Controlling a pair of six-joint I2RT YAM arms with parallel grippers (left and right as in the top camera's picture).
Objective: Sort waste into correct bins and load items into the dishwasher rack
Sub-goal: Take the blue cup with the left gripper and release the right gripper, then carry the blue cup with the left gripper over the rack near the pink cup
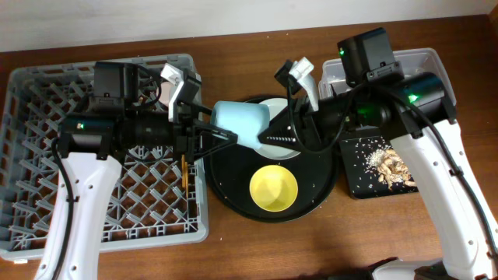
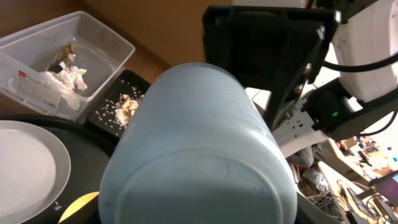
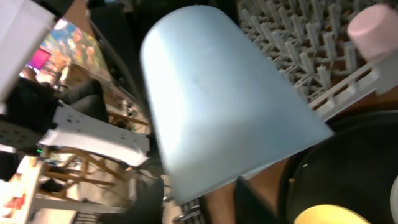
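The white plate [image 1: 274,109] sits mostly hidden behind the light-blue cup [image 1: 243,124].

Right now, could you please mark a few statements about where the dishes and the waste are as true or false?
1. The yellow bowl sits on the round black tray. True.
2. The pink cup stands on the round black tray. False: the right wrist view shows it in the dishwasher rack.
3. The light-blue cup lies in the dishwasher rack. False: it is over the round black tray, beside the rack.
4. Rice scraps lie in the black rectangular tray. True.
5. The clear tub is empty. False: it holds the white napkin and the wrapper.
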